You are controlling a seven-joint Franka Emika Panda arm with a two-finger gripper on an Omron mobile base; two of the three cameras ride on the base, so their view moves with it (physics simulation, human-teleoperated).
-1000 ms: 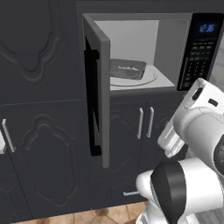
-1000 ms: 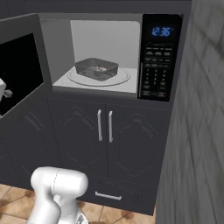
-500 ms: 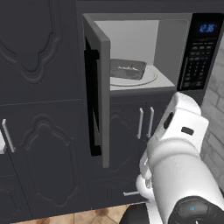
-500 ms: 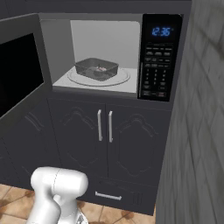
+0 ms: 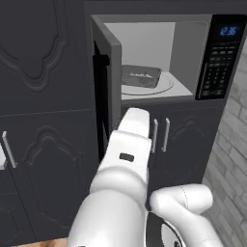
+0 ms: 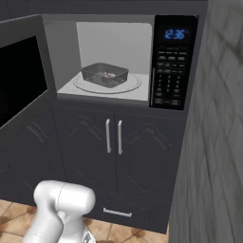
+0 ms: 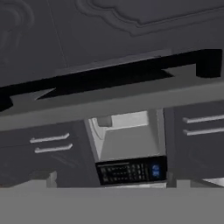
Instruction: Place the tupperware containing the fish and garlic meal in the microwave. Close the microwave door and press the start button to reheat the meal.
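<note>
Tupperware (image 6: 105, 74) sits inside microwave (image 6: 118, 57); its door (image 5: 107, 91), stiff and hinged, best pushed near black handle (image 7: 109, 76); fingers spread.

The translucent grey container (image 6: 105, 75) sits on a white turntable (image 6: 130, 85) in the light grey microwave (image 6: 114, 38), whose black panel (image 6: 173, 66) shows blue digits, among dark panelled cabinets (image 6: 142, 152) with silver handles (image 6: 113, 136).
</note>
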